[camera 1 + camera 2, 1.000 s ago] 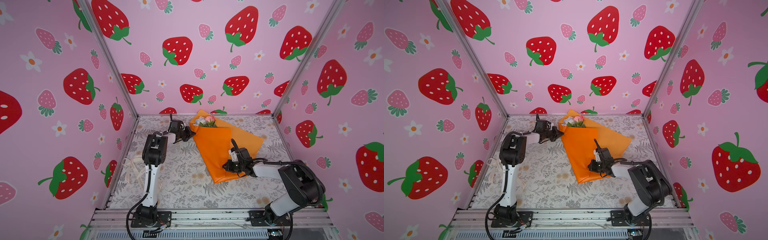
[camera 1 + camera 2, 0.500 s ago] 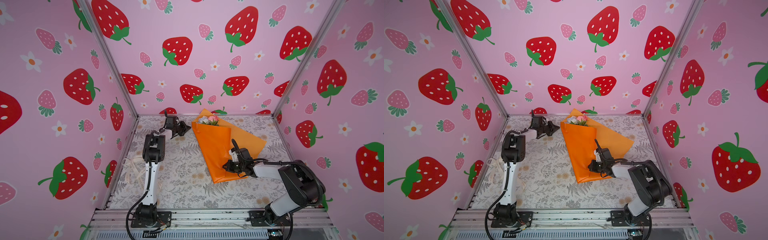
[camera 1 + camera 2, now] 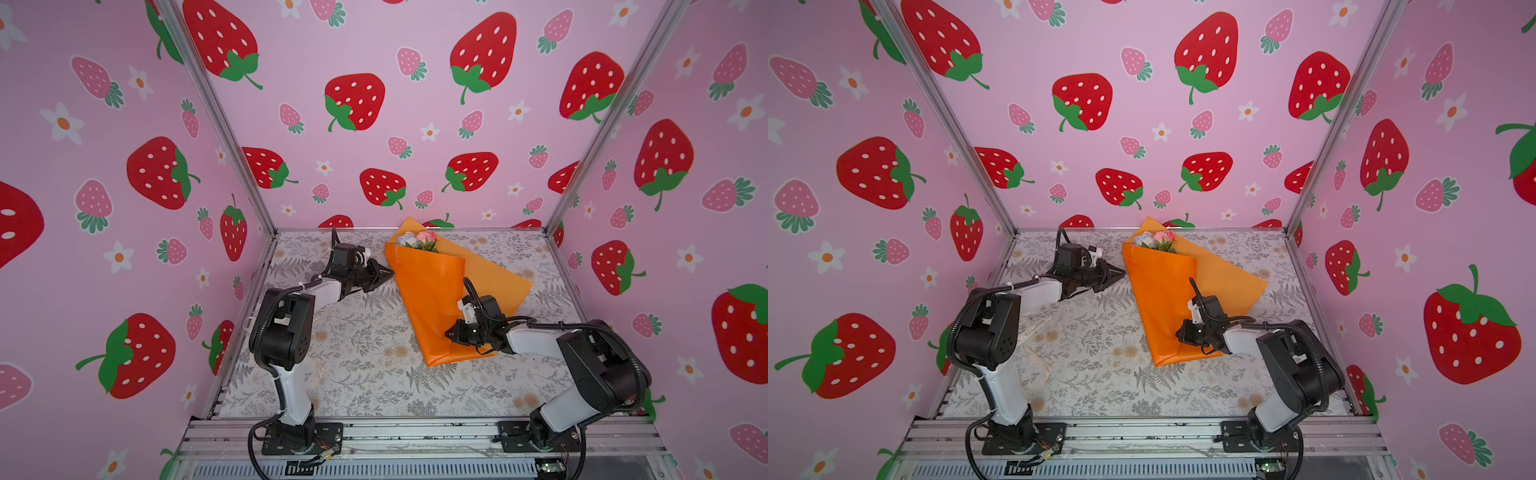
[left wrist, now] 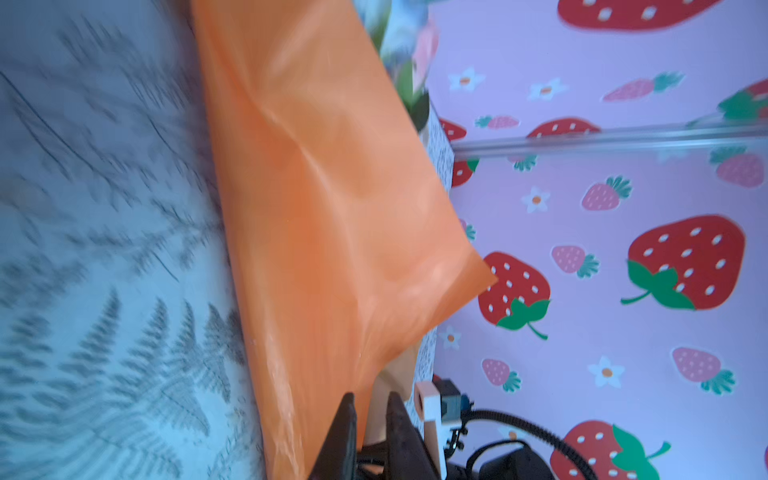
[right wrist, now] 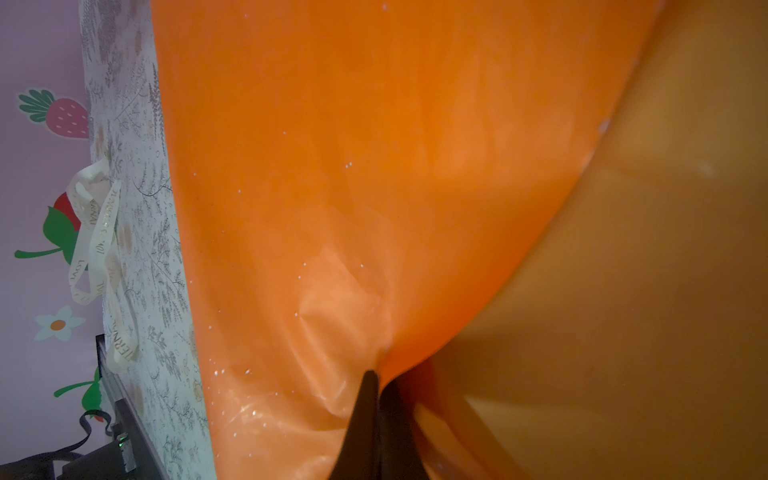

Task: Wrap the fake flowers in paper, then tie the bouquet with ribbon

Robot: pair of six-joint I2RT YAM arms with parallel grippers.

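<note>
At near right, the right gripper (image 3: pixel 449 332) pinches the orange wrapping paper (image 3: pixel 428 299), jaws closed. The left gripper (image 3: pixel 388 273) is slightly parted, empty.

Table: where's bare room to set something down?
Free: the table's front middle, bordered by the left arm, the right arm and the bouquet's foot; also the back right corner beside the bouquet. Crowded: the left edge, where the cream ribbon lies by the left arm.

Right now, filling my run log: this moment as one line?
left pincer: slightly open, beside wrapping paper | right pincer: shut on wrapping paper | ribbon: lying loose
</note>
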